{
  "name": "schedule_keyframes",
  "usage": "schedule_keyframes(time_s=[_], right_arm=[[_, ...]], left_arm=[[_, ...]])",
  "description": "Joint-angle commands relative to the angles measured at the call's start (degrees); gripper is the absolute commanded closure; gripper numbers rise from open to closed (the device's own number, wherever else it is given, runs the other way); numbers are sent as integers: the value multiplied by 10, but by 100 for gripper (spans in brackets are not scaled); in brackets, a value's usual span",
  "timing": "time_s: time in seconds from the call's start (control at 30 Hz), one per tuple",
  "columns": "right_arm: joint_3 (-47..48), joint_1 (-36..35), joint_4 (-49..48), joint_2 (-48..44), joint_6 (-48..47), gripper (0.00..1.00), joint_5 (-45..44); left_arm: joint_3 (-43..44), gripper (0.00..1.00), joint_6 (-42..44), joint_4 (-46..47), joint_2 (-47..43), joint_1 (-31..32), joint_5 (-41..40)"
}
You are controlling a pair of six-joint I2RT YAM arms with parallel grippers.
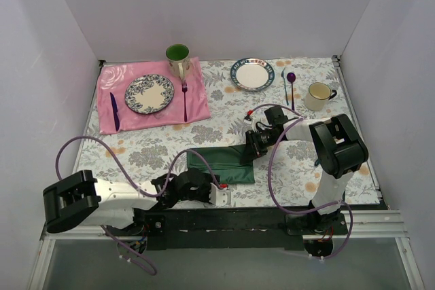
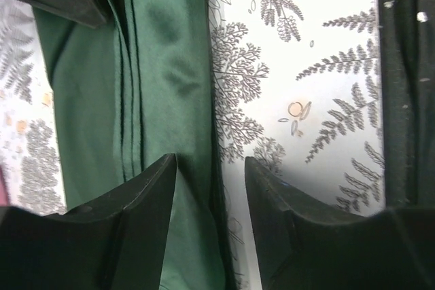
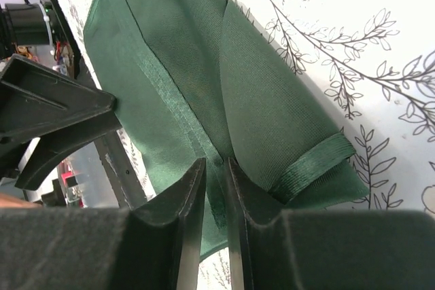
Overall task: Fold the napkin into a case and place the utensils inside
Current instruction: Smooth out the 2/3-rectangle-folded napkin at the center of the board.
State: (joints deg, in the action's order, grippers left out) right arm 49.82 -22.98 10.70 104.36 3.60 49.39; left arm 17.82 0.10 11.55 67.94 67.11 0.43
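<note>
The napkin [image 1: 221, 165] lies folded into a flat green band on the table [image 1: 292, 168], near its front edge and between the two arms. In the right wrist view we see the napkin [image 3: 177, 52] in several layers, with one flap turned over and its hem curled up at the corner. The right gripper [image 1: 250, 146] sits at the band's far right corner. There the right gripper [image 3: 215, 168] has its jaws drawn nearly together, pinching a ridge of the green cloth in the slit.

The left gripper [image 1: 221, 193] is at the band's near edge. In its own view the left gripper [image 2: 209, 168] stands with its jaws apart. It straddles the long edge of the napkin [image 2: 163, 66], one finger over the cloth and the other over the flowered table.

Well beyond, at the far left, we see a pink cloth [image 1: 197, 103] bearing a patterned plate [image 1: 149, 94].
</note>
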Motion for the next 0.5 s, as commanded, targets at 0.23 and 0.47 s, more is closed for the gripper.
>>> schedule_keyframes(time_s=[0.23,0.47], right_arm=[[7,0,28,23,-75,76,-73],[8,0,37,23,-104,77,-90]], left_arm=[[-14,85,72,41,36,14,-68],[23,46,8,-143,-79,13,-44]])
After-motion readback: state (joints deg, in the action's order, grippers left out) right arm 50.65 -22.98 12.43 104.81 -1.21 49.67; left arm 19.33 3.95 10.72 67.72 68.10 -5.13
